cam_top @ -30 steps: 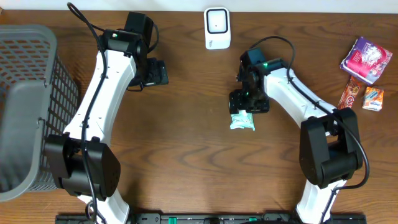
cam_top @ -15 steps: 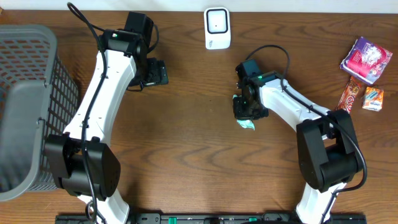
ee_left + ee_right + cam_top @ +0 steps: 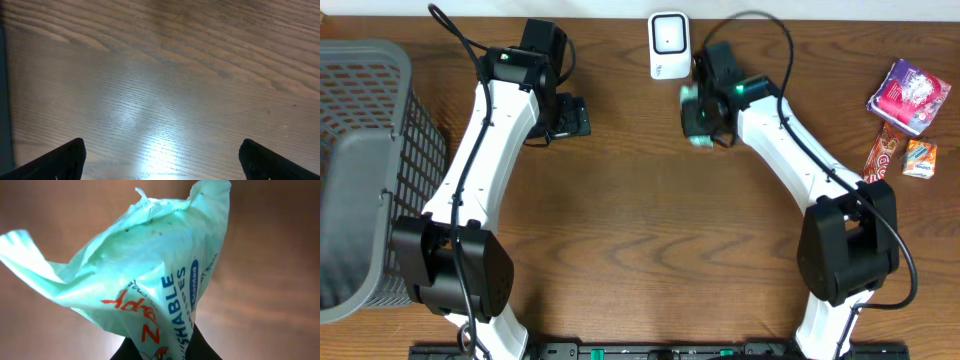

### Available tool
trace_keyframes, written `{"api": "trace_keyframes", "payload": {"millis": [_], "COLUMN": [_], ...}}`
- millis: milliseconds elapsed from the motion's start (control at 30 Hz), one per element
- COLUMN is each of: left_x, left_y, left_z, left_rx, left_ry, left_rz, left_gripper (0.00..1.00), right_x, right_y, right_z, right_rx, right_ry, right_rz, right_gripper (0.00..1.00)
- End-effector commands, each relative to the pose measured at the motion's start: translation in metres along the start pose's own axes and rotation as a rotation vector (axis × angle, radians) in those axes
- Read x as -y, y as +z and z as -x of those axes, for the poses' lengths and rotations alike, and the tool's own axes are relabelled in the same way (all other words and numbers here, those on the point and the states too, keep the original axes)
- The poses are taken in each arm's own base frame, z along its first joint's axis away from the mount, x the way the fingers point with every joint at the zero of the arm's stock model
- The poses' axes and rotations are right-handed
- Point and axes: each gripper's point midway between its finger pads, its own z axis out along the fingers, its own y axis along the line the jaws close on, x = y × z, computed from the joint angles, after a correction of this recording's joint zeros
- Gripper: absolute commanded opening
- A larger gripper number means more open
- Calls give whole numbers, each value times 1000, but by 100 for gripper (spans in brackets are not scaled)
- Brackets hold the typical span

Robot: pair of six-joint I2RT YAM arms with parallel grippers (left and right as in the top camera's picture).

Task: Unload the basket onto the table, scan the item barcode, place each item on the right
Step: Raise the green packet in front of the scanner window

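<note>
My right gripper (image 3: 705, 112) is closed almost fully on the lower edge of a thin green packet (image 3: 150, 275). In the right wrist view the packet stands up out of the jaws, crumpled and twisted, with some print on one side. I think the grip has only a small fold of the film, not the body of the packet.

What can go wrong from here:
- The film is soft and smooth, so the packet can slide out of the jaws if I swing the arm fast.
- The packet is wrinkled, so the barcode may be folded or turned away from the scanner (image 3: 669, 45). I do not see any barcode in my views, so I cannot tell which face carries it.
- The gripper is just beside the scanner. A careless turn of the wrist can push the scanner over.

The packet is in the air, held off the tabletop (image 3: 620, 230). In the overhead view it is just to the right of the scanner and a little nearer to me, not in front of its window.

My left gripper (image 3: 162, 162) is wide open and holds nothing. It hangs over bare wood, well apart from the packet.
</note>
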Motion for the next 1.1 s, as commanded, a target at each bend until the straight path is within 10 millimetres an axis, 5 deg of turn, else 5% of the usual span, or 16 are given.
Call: {"api": "trace_keyframes", "payload": {"millis": [0, 167, 433, 667, 867, 1067], "left_x": [-4, -4, -4, -4, -4, -4], "left_y": [4, 4, 4, 4, 4, 4], "left_z": [-1, -1, -1, -1, -1, -1], "left_rx": [-9, -9, -9, -9, -9, -9], "left_ry": [-5, -5, -5, -5, -5, -5], "left_rz": [14, 14, 14, 14, 14, 14], "left_gripper": [98, 98, 98, 98, 98, 98], "right_x": [16, 23, -30, -53, -32, -18], "right_y": [-7, -2, -22, 16, 47, 41], "right_z": [27, 49, 124, 176, 175, 177], "right_rx": [144, 250, 450, 469, 436, 454], "right_ry": [-25, -27, 31, 31, -70, -180], "right_rz": [-190, -285, -47, -36, -195, -361], "right_gripper": [1, 1, 1, 1, 1, 1]}}
